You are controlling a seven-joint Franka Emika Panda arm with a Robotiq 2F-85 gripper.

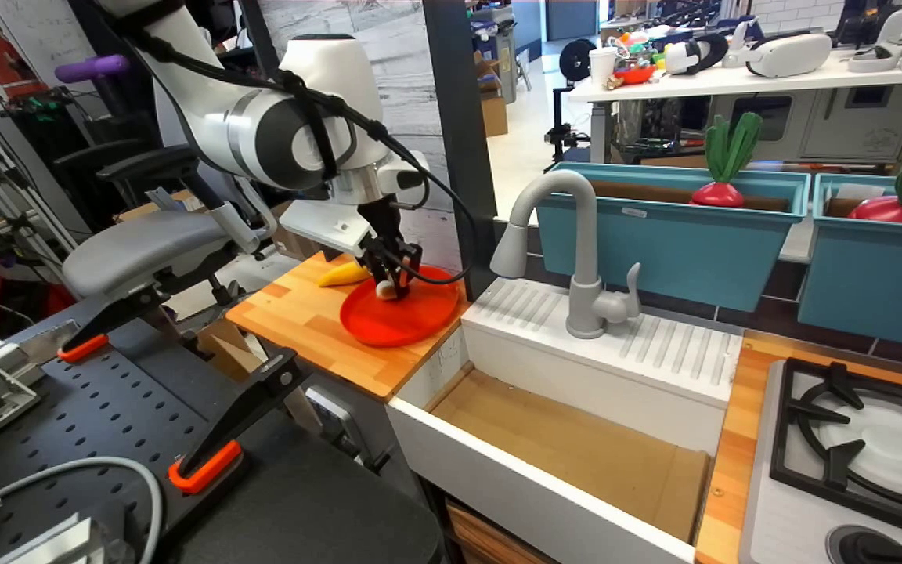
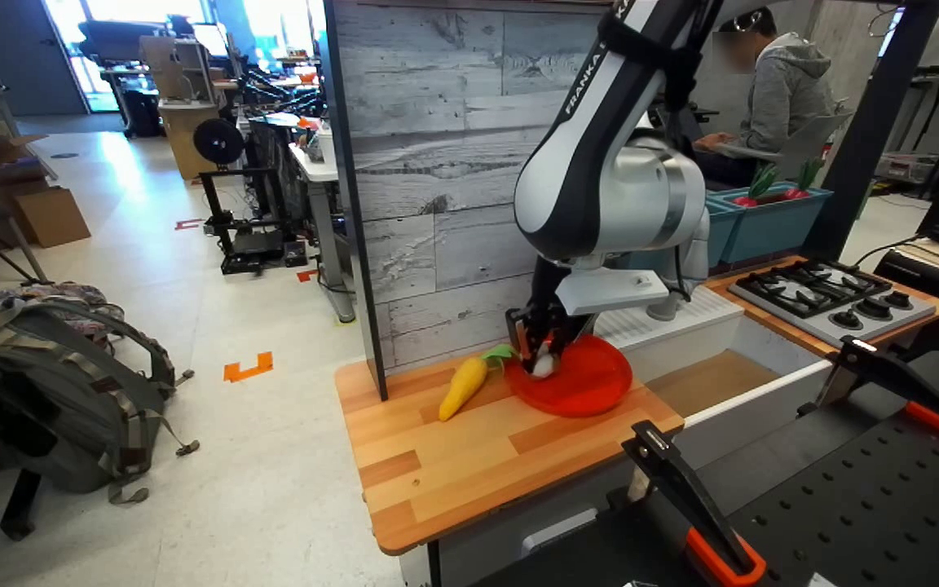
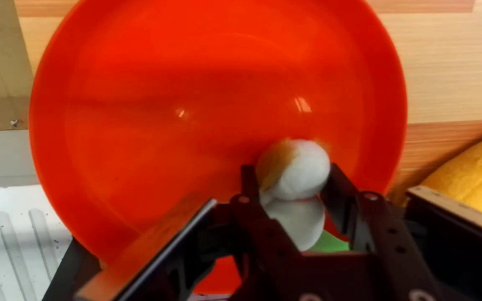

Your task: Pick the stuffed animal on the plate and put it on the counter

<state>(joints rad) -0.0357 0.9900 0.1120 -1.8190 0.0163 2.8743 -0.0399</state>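
Note:
The stuffed animal, a small white and tan soft lump, shows between my fingers in the wrist view (image 3: 306, 171) and in both exterior views (image 1: 386, 290) (image 2: 545, 364). My gripper (image 3: 291, 169) points down over the round red-orange plate (image 3: 207, 104). Its two fingers press against both sides of the stuffed animal. The lump is over the part of the plate (image 2: 584, 395) near the wall; I cannot tell whether it still touches the plate. The wooden counter (image 2: 453, 465) lies under the plate and extends in front of it. The fingers hide part of the stuffed animal.
A yellow carrot-like toy with a green top (image 2: 464, 387) lies on the counter beside the plate. A wooden-plank wall panel (image 2: 437, 244) stands behind. The white sink (image 1: 545, 478) with a grey faucet (image 1: 580, 251) adjoins the counter. Black clamps (image 2: 681, 489) stand at the front edge.

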